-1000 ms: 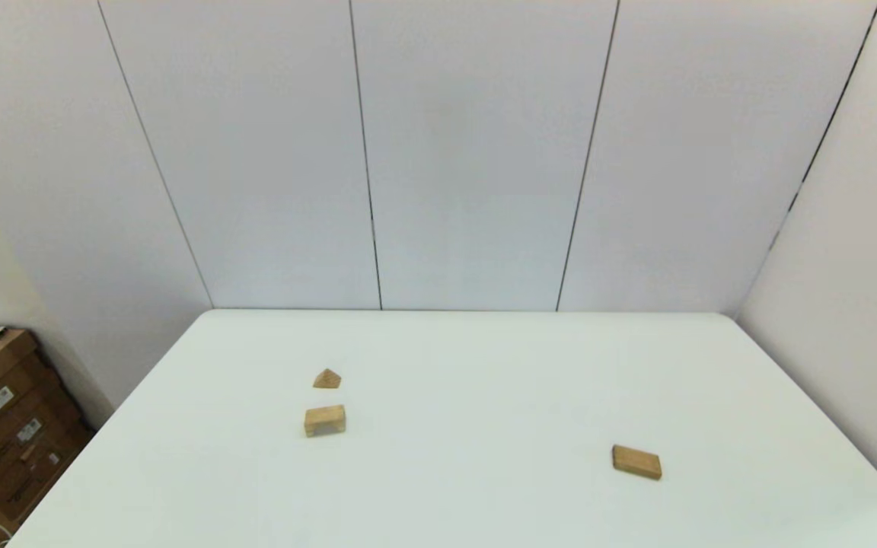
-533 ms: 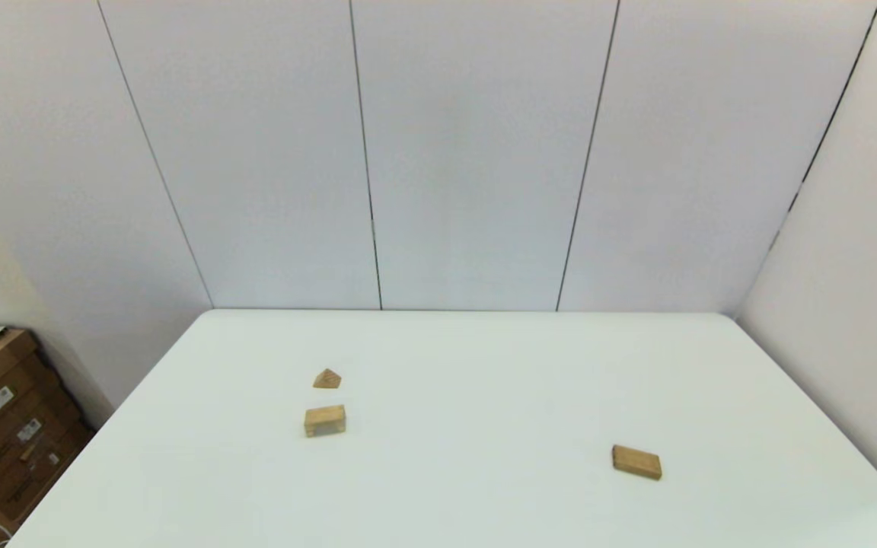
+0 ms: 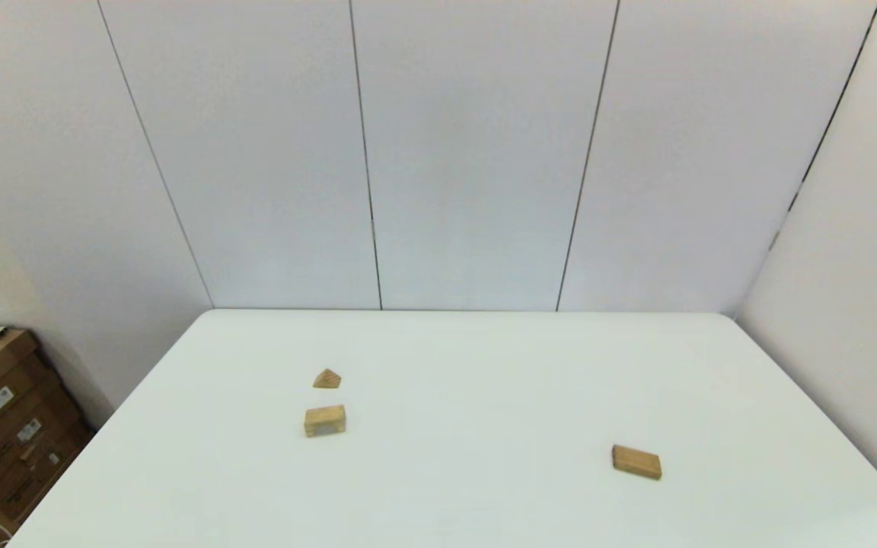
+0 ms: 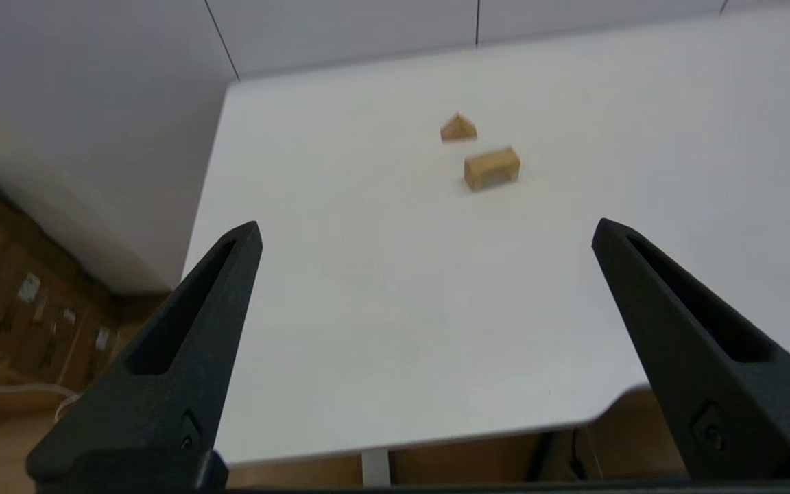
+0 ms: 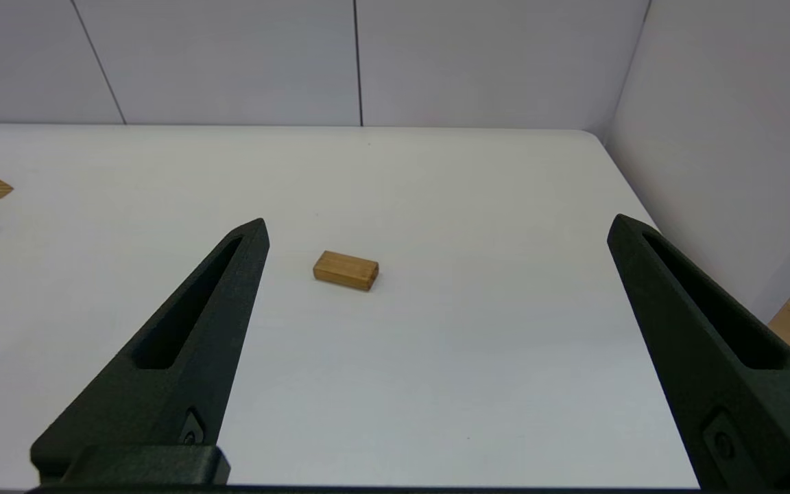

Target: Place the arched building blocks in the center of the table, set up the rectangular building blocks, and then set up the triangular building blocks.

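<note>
While neither arm enters the head view, both wrist views show the grippers held back off the near edge of the bench (image 3: 484, 358), so the first step, carrying the arched block to the centre, is judged not yet begun. Left gripper (image 4: 426, 230): fingers spread wide, nothing between them, hovering at the near left corner. From the bench centre in the head view, the triangular building blocks (image 3: 326, 378) lie at about 9 o'clock, peak up. The arched building blocks (image 3: 324, 420) sit just beside them toward the robot, at about 8 o'clock, apart from them, resting with the hollow at the bench surface and facing the robot. Both also show ahead of the left fingers (image 4: 189, 329) in the left wrist view, at roughly 12 o'clock, well apart from them. The rectangular building blocks (image 3: 636, 462) lie flat at about 4 o'clock, far from the other two. Right gripper (image 5: 436, 223): fingers likewise wide apart and empty, the slab ahead of them. Next move, as judged: the left gripper, being nearer, should advance over the arched block, straddle its two long faces, close, and carry it toward the centre without nudging the prism close behind it.
</note>
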### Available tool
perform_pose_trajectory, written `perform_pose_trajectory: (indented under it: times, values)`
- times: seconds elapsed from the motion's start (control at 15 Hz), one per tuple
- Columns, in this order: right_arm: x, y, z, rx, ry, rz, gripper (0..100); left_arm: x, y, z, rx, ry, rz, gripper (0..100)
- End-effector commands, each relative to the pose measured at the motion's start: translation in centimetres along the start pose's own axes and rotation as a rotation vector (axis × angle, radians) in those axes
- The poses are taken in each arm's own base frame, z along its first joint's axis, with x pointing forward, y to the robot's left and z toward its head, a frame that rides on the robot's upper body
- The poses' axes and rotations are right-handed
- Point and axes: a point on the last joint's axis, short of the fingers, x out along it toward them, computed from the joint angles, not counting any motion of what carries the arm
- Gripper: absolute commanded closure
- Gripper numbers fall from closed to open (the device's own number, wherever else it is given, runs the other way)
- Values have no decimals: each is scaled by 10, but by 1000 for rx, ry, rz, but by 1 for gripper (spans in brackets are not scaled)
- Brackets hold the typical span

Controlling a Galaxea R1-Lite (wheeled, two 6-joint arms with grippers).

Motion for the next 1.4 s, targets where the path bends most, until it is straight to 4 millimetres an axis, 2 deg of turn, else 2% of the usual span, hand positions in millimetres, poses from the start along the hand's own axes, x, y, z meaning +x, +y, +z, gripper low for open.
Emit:
perform_pose_trajectory:
  times: [0.07, 0.13, 0.27, 0.47, 1.0, 1.27, 1.4]
  values:
    - [0, 0, 0, 0, 0, -1, 0, 81, 10, 56, 33, 373, -86, 0]
    - [0, 0, 0, 0, 0, 1, 0, 98, 12, 60, 47, 434, -103, 0]
    - [0, 0, 0, 0, -1, -1, 0, 145, 13, 68, 104, 575, -158, 0]
    - [0, 0, 0, 0, 0, 1, 0, 198, 5, 70, 135, 688, -226, 0]
    - [0, 0, 0, 0, 0, 1, 0, 296, -19, 52, 233, 863, -333, 0]
    - [0, 0, 0, 0, -1, -1, 0, 337, -18, 45, 420, 857, -424, 0]
    - [0, 0, 0, 0, -1, -1, 0, 346, -7, 42, 525, 844, -465, 0]
